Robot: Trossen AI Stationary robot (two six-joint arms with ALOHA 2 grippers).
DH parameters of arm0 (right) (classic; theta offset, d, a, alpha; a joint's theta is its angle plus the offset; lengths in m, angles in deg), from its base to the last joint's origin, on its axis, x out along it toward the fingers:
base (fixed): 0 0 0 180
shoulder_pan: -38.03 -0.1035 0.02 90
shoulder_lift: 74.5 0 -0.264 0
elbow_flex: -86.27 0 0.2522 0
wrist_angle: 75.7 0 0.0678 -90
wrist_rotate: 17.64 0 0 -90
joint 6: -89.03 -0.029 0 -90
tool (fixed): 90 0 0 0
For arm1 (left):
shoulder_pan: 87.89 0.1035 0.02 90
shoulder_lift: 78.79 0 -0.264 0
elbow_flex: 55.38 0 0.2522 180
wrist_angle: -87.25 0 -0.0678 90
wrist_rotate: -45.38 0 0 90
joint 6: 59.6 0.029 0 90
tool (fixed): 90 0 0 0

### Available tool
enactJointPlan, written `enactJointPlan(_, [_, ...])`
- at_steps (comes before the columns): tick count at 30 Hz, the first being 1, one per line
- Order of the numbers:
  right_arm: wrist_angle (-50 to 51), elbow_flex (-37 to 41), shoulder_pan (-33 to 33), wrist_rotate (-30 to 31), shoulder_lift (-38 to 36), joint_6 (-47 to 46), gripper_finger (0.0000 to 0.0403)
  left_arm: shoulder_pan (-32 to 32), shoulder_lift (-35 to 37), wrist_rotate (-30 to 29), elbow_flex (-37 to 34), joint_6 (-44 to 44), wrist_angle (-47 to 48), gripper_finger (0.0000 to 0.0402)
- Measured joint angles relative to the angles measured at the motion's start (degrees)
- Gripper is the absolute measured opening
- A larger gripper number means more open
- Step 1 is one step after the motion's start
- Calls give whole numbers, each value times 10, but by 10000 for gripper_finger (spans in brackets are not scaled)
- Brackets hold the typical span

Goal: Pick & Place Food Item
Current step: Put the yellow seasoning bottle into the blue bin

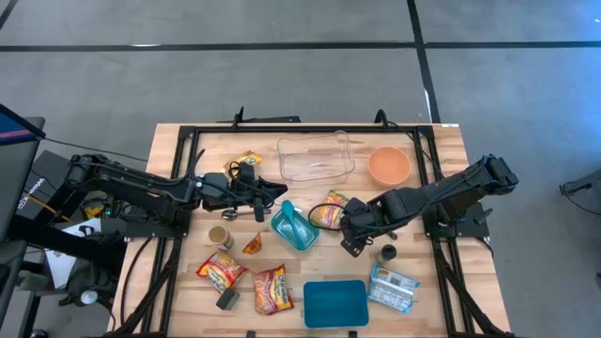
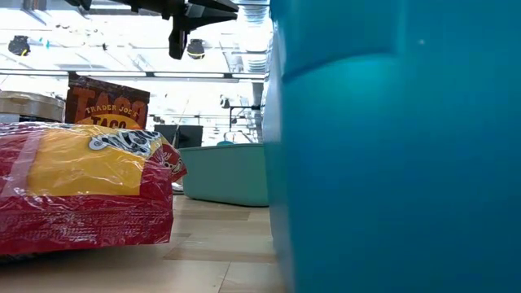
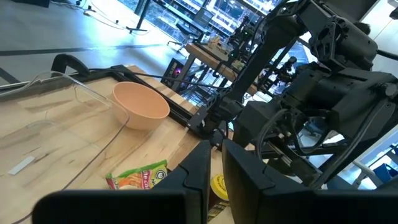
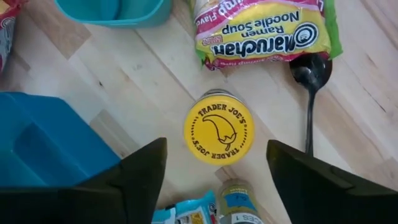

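Observation:
A jar with a yellow "Trader Joe's" lid (image 4: 219,135) stands upright on the wooden table, directly below my right gripper (image 4: 216,146). That gripper points down, open, with a finger on either side of the jar and above it, touching nothing. In the high view my right gripper (image 1: 352,235) hides the jar. A green and yellow ramen packet (image 4: 264,28) lies flat just beyond the jar. My left gripper (image 3: 214,171) is held level above the table's left middle, shut and empty; the yellow lid (image 3: 219,185) shows past its fingers.
A black spoon (image 4: 310,81) lies beside the jar. A teal tub (image 1: 294,227), a blue box (image 1: 335,302), a small dark jar (image 1: 387,252) and a blue packet (image 1: 392,286) ring the jar. A clear tray (image 1: 316,157) and an orange bowl (image 1: 389,165) stand at the far side.

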Motion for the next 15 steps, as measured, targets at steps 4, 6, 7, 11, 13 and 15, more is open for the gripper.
enactJointPlan(4, [0,0,-4,6,0,0,277,0,0,-3,0,0,0,36])
enactJointPlan(6, [0,0,-9,17,0,-7,277,0,0,-3,0,0,0,36])
enactJointPlan(7, [1,0,-11,21,0,-11,277,0,0,-3,0,0,0,36])
enactJointPlan(11, [2,0,-18,31,0,-16,277,0,0,-2,0,0,0,36])
enactJointPlan(13, [1,0,-18,32,0,-22,277,0,0,-2,0,0,0,36])
enactJointPlan(15, [1,0,-18,32,0,-28,276,0,0,-2,0,0,0,36])
